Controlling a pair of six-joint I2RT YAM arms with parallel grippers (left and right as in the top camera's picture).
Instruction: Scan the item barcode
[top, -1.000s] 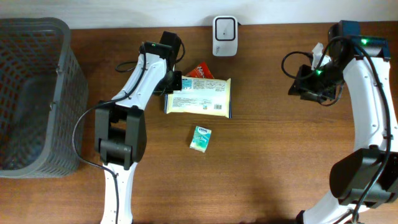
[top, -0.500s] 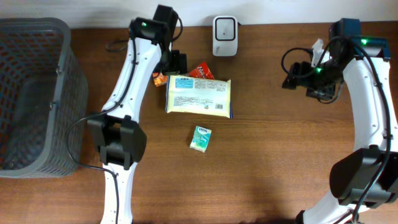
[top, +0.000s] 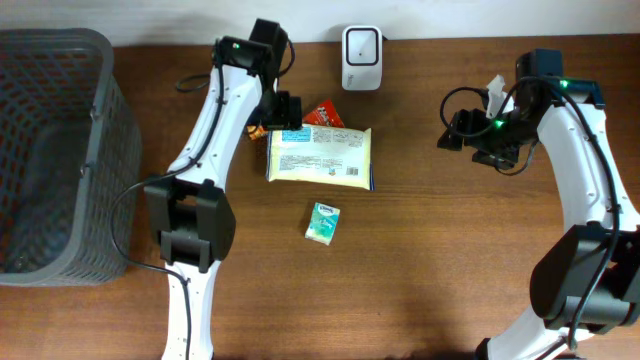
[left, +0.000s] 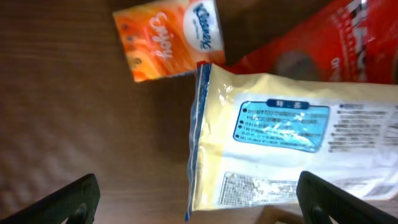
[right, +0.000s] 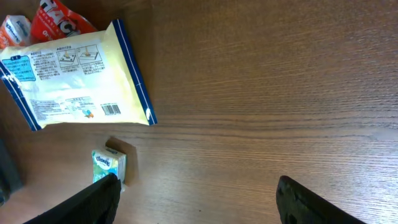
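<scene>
Wooden counter (top: 450, 250): grey mesh basket (top: 95, 150) at one end, white barcode scanner (top: 361, 58) at far edge. Yellow wipes pack (top: 320, 157) lies flat mid-counter, barcode up, overlapping red snack packet (top: 325, 114); orange tissue pack (left: 168, 40) just beside; green tissue pack (top: 322, 222) nearer. Left gripper (left: 199, 200) released, above the wipes pack's basket-side end. Right gripper (right: 199, 202) released, empty, well apart.

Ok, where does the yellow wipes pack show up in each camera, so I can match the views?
Overhead: the yellow wipes pack lies flat at mid-table, between the two arms.
Left wrist: it fills the lower right of the picture.
Right wrist: it sits in the upper left.
Shared landmark: the red packet lies right beside the pack in all three views.
</scene>
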